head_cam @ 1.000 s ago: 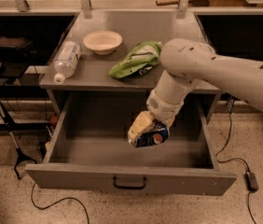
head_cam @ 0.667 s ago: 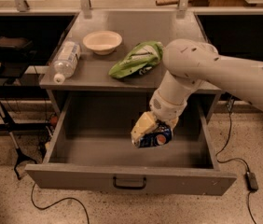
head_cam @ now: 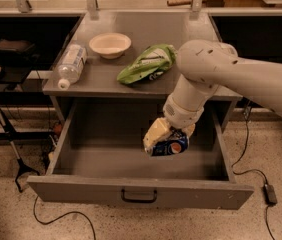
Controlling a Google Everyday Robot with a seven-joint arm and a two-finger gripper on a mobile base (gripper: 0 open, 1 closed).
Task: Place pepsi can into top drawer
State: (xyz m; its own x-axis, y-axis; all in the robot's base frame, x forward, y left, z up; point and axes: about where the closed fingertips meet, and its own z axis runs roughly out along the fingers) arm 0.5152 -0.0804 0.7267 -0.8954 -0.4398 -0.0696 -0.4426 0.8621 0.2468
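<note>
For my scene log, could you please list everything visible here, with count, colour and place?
pepsi can: one, dark blue, held over the open drawer, right of centre.
top drawer: one, grey, pulled open.
handle: one, dark, drawer front centre.
water bottle: one, clear, lying on the cabinet top, left.
bowl: one, cream, right of the bottle.
chip bag: one, green, centre-right.
power adapter: one, black, floor at right.
arm: one, off-white, reaching from the right.
gripper: one, cream, shut on the can.

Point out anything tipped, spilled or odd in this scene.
The water bottle lies on its side at the left edge of the cabinet top, cap toward the front. No spill shows. The claw holds the pepsi can tilted over the open top drawer.
</note>
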